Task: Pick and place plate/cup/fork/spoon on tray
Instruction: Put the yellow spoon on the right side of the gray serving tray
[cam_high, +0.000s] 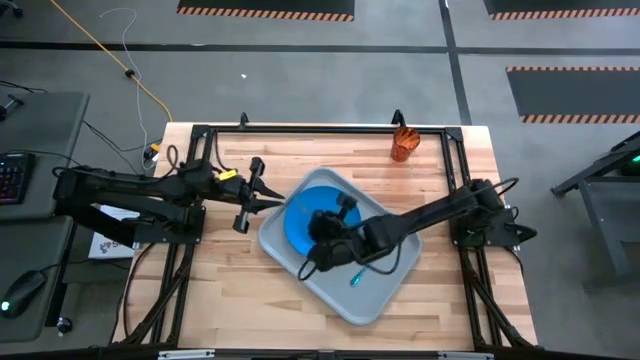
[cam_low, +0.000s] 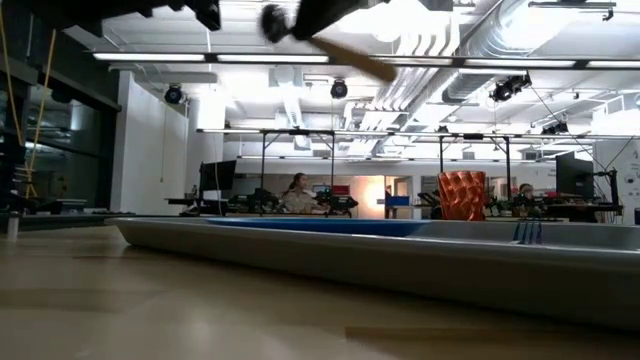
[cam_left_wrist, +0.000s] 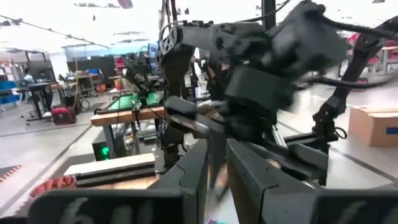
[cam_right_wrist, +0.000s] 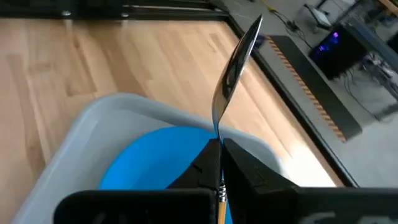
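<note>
The grey tray (cam_high: 372, 296) lies slantwise in the middle of the table. The blue plate (cam_high: 298, 226) rests flat in its far-left part and the teal-handled fork (cam_high: 356, 278) lies on its floor nearer the front. The red-orange cup (cam_high: 403, 143) stands upright on the wood at the far right. My right gripper (cam_right_wrist: 219, 163) is above the plate (cam_right_wrist: 155, 158), shut on the spoon (cam_right_wrist: 234, 68). My left gripper (cam_left_wrist: 217, 180) stands raised just left of the tray, level, its fingers a narrow gap apart with nothing between them. My right gripper pinches the spoon between its two fingers at the thin metal neck (cam_right_wrist: 217, 138), where it meets the orange handle (cam_right_wrist: 221, 208), which slopes down below the fingers. The fingers slant down from the table's right and lie across the spoon. The silver bowl sticks out past the fingertips, clear above plate and tray.
A black metal frame (cam_high: 320, 128) runs along the table's far edge and down both sides. Bare wood lies in front of and left of the tray (cam_right_wrist: 81, 143). In the low view the tray's rim (cam_low: 400, 262) spans the table, with the cup (cam_low: 461, 195) behind it.
</note>
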